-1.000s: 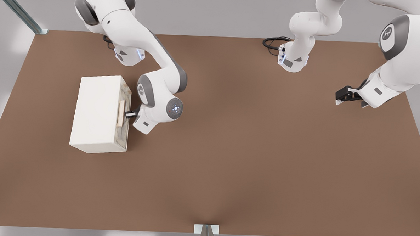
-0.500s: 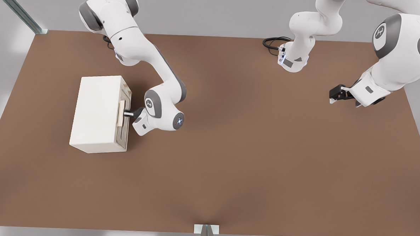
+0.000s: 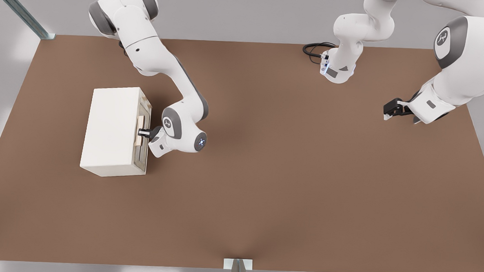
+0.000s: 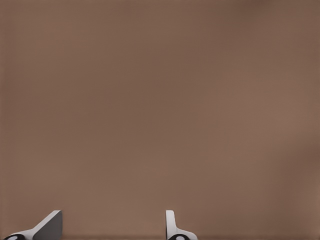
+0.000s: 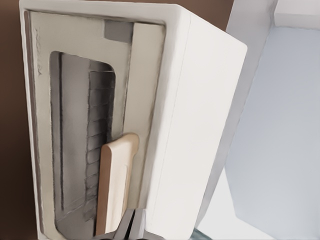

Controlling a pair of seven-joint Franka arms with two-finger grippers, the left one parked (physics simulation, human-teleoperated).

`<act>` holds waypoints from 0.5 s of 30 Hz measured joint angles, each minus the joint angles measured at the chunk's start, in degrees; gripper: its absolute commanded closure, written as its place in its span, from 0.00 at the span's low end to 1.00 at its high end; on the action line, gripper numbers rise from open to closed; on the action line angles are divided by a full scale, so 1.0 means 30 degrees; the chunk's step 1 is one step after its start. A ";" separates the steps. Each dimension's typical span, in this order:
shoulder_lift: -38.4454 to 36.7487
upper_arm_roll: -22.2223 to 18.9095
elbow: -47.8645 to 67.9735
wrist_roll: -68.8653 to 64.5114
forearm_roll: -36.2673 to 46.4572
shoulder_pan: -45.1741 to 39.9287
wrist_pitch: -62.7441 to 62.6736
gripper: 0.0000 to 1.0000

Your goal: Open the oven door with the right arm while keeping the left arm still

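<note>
Presently, the oven (image 3: 113, 130) stands on the brown table (image 3: 264, 186) toward the front view's left, its oven door (image 3: 143, 133) on the side facing the front view's right and lying flush with the body, so I judge it not yet opened. The handle (image 3: 139, 131) is a pale beige bar mounted on that face, its long axis running along the door's width, near to far across the table.

The right arm (image 3: 166, 92) reaches in from the far edge, and its gripper (image 3: 143, 132) is right at the handle, coming at the door from the open-table side. In the right wrist view the handle (image 5: 116, 187) runs down to the gripper (image 5: 133, 227), whose dark fingers appear drawn nearly together at the bar's end. Whether they actually clamp the bar I cannot tell.

The handle lies directly ahead of the fingertips, in contact or just beside them. Any pull would need to run away from the door face, toward the front view's right.
</note>
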 measured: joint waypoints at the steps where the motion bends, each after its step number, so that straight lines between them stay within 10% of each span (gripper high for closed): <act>1: 0.0003 -0.0003 -0.0076 0.0059 -0.0005 -0.0009 0.0031 0.79; 15: 0.0314 -0.0008 -0.0382 0.0677 -0.0027 0.0024 0.0198 0.79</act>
